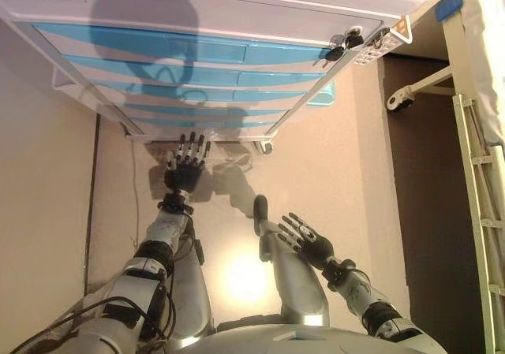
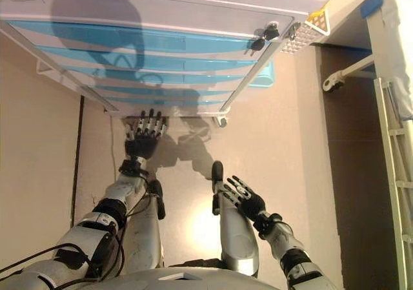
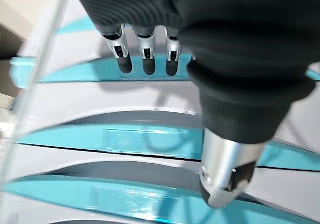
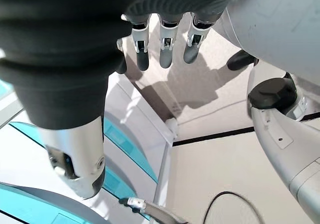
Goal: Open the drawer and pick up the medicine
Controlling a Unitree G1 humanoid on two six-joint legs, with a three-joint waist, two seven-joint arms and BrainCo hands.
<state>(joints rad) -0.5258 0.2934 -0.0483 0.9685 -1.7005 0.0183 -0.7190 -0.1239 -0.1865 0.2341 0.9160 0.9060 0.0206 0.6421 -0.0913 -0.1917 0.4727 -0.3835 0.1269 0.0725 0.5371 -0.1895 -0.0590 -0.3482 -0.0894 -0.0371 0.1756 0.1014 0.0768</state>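
A white drawer cabinet [image 1: 197, 11] on wheels stands before me, seen from above, with several teal-fronted drawers [image 1: 181, 52] all pushed in. My left hand [image 1: 184, 167] reaches low toward the bottom drawers [image 3: 150, 134] with straight fingers [image 3: 145, 59], close to the fronts but holding nothing. My right hand [image 1: 308, 242] hangs open lower down, away from the cabinet. No medicine shows in any view.
A small key lock [image 1: 341, 45] sits at the cabinet's upper right corner. A cabinet wheel [image 1: 267, 146] rests on the beige floor. To the right are a dark floor strip, a white bed frame [image 1: 473, 173] and a caster leg [image 1: 402, 95].
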